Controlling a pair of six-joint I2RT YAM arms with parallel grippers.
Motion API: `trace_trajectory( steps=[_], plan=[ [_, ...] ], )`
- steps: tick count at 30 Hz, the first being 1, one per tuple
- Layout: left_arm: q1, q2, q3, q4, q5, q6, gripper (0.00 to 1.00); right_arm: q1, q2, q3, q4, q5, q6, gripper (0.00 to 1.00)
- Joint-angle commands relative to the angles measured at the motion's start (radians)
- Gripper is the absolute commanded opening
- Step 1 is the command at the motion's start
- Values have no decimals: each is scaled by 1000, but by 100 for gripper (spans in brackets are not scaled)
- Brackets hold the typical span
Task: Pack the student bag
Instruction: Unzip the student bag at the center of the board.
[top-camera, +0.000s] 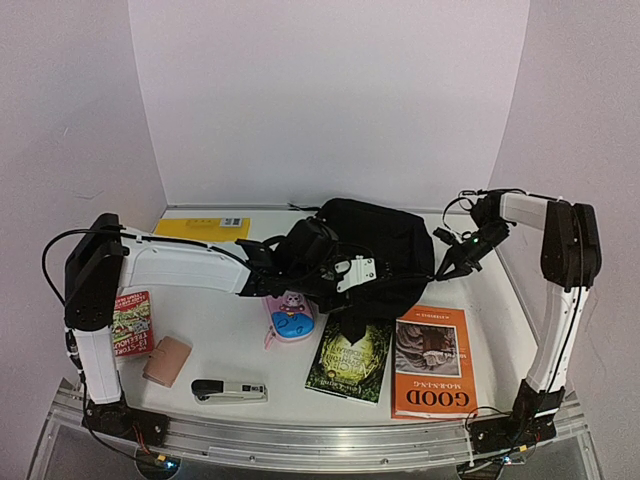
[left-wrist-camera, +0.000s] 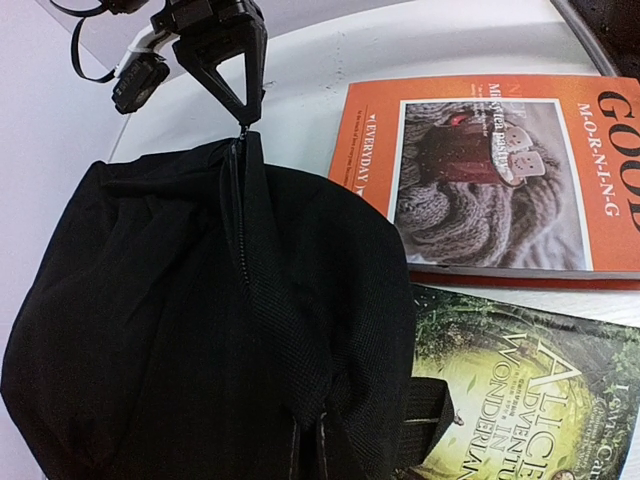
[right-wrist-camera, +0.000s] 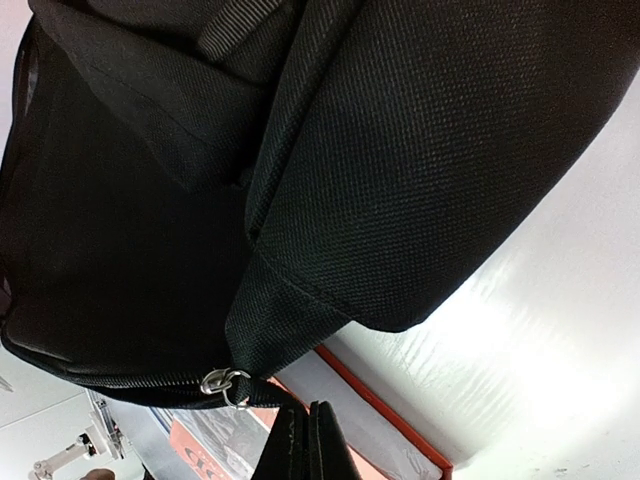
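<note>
The right pincer (top-camera: 452, 264) was shut, pinching the zip-end corner of the large black soft fabric student bag (top-camera: 385, 235). The left pincer (top-camera: 368, 277) was closed against its near side. The bag lay mid-table, long axis left-right, zip end pointing right.

table (top-camera: 230, 350), student bag (top-camera: 385, 240), orange bk (top-camera: 432, 362), green bk (top-camera: 350, 358), pink case (top-camera: 290, 318), stapler (top-camera: 228, 390), tan pouch (top-camera: 167, 361), red booklet (top-camera: 131, 324)

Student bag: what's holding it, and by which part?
Left hand pinches student bag by its fabric edge; right hand appears to pinch the zip-end seam.
</note>
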Motion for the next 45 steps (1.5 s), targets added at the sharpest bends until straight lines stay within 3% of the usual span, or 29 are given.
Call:
trace_trajectory(
  steps=[1, 7, 16, 22, 31, 36, 45],
  plan=[
    [4, -111, 0, 6, -36, 46, 0, -90, -33, 75, 77, 162, 28, 0],
    [12, -104, 5, 15, -111, 88, 0, -97, -191, 59, 70, 154, 38, 0],
    [39, -108, -15, 114, -173, 114, 0, -96, -445, -110, 40, 88, 36, 0],
    [110, 14, 72, 184, -216, 135, 0, -65, -430, -190, 44, 13, 50, 0],
    [192, 270, 317, 273, -313, 179, 2, 97, -431, -247, 125, 33, 120, 0],
    [195, 362, 405, 233, -309, 169, 12, 163, -414, -247, 164, 51, 163, 0],
    [186, 146, 130, 264, -148, -6, 41, 156, -344, -236, 194, 270, 147, 2]
  ],
)
